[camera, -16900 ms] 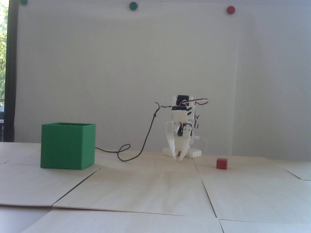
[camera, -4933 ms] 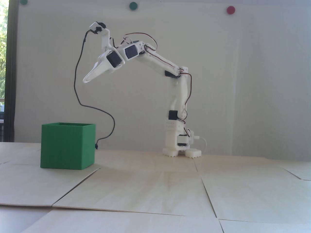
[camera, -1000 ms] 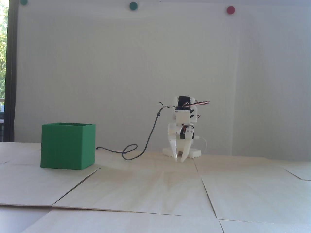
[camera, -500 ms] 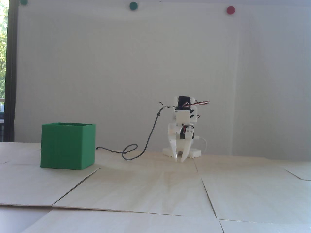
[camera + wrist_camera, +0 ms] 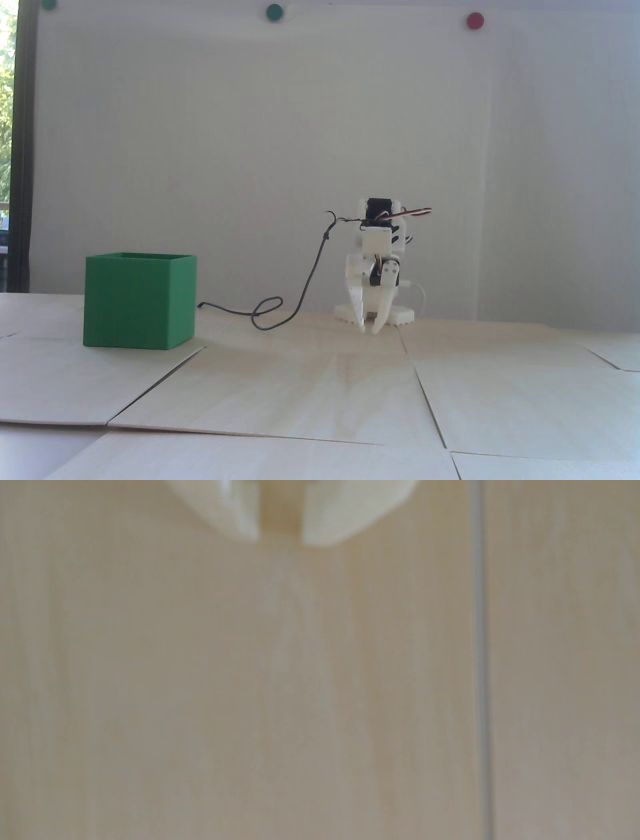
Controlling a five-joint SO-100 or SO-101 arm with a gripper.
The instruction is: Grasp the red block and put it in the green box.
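Observation:
The green box (image 5: 140, 306) is an open-topped cube standing on the wooden table at the left of the fixed view. The red block shows in neither view. The white arm is folded low at the back of the table. My gripper (image 5: 369, 330) points steeply down, its tips just above the tabletop, well to the right of the box. In the wrist view my gripper (image 5: 280, 540) enters from the top edge. The jaws stand a narrow gap apart with only bare wood between them.
A black cable (image 5: 300, 295) loops across the table between the box and the arm. The table (image 5: 320, 395) is made of pale wooden panels with seams; one seam (image 5: 483, 687) runs right of the gripper. Round magnets, one red (image 5: 474, 20), stick to the back wall.

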